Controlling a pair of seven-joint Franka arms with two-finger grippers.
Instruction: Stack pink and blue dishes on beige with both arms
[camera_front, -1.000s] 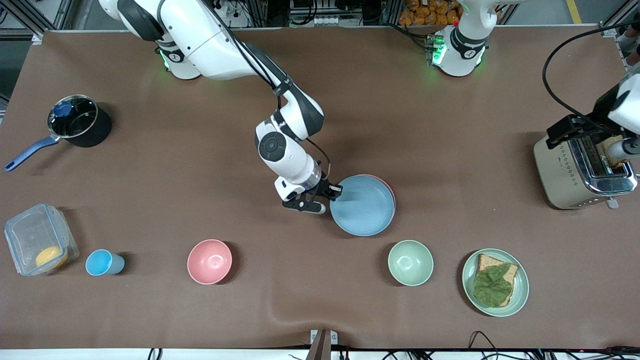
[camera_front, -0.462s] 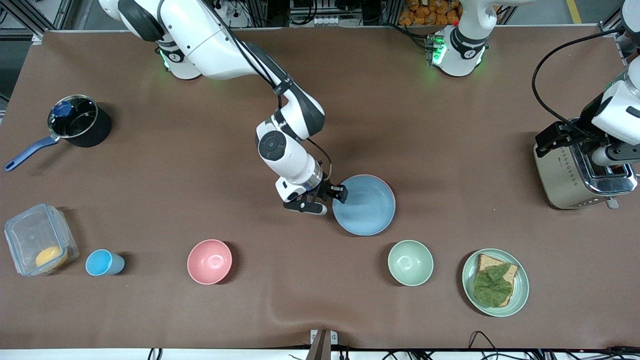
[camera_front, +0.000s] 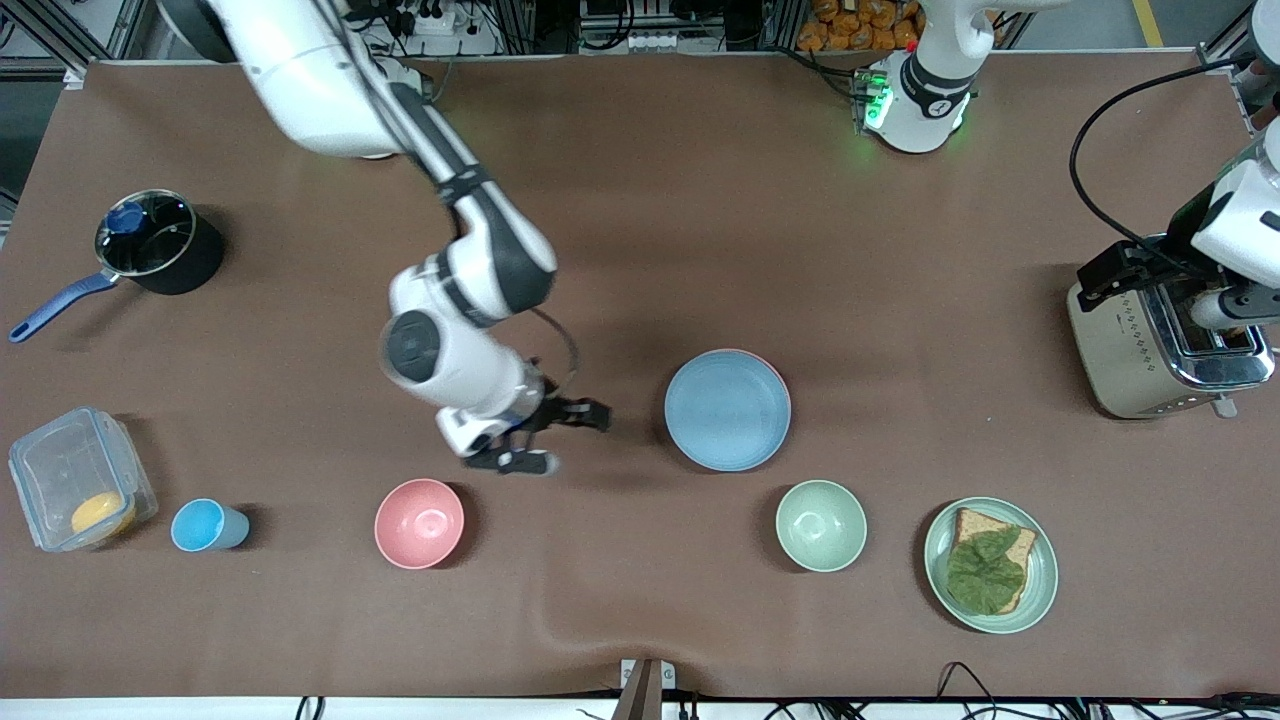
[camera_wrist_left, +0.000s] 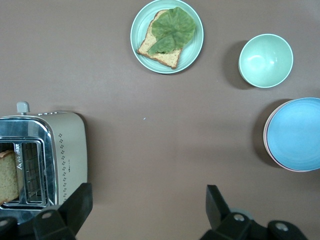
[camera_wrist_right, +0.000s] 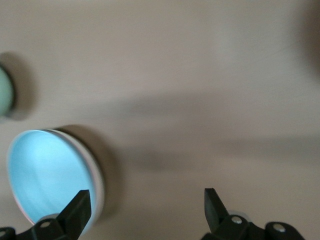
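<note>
Sandwich plate (camera_front: 990, 565) sits nearest the front camera, pale green, with bread and a leaf, toward the left arm's end. Beside it a green bowl (camera_front: 821, 525), then a pink bowl (camera_front: 419, 523), a blue cup (camera_front: 207, 525) and a clear lidded box (camera_front: 77, 477) toward the right arm's end.

Right gripper (camera_front: 556, 437) hangs over bare table between the pink bowl and the stack, fingers spread apart, nothing between them.

Blue plate (camera_front: 727, 410) lies flat on top of the stack, mid-table, farther from the camera than the green bowl. Pink plate (camera_front: 768, 364) shows only as a thin rim under it. Beige plate not visible beneath.

Left gripper (camera_wrist_left: 145, 210) over the toaster (camera_front: 1160, 342), fingers wide apart, empty. Saucepan (camera_front: 155, 245) farthest, at the right arm's end.
</note>
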